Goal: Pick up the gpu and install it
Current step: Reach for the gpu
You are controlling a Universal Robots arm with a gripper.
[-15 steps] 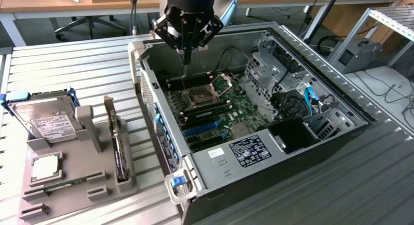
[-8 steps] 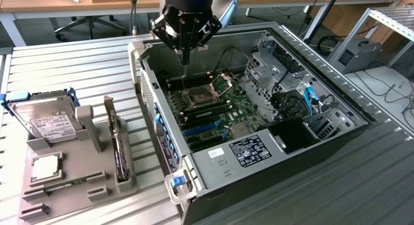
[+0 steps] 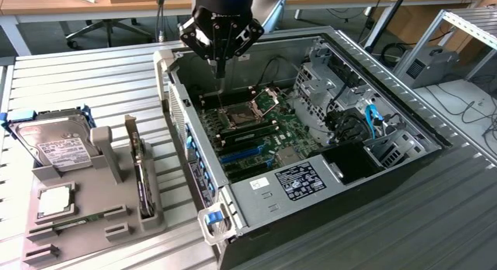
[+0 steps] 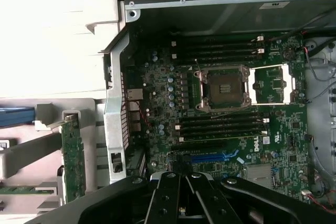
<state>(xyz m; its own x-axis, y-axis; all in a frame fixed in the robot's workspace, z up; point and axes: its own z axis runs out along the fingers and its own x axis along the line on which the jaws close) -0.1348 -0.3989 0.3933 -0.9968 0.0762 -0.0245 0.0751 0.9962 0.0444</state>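
GPU [image 3: 138,165] stands on edge in a slot of the grey holder rack [image 3: 81,238], exterior view's left, between the hard drive [image 3: 50,143] and the PC case [image 3: 172,101], apart from both. In the wrist view the GPU [image 4: 73,156] shows edge-on, a thin green strip just outside the case wall.

Gripper [image 3: 220,72] hovers over the open case, above the motherboard [image 3: 248,127] near the CPU socket [image 3: 237,116], well apart from the card. Jaws look pinched nearly together w/ nothing between.

Handling, my guess: light, stiff, thin board, and fragile, so fan & components shouldn't take pressure. Best hold is prob. the free top edge, clamped across its thickness near mid-length so it doesn't swing. Bare edge may be slippery, so squeeze firm, not crushing.
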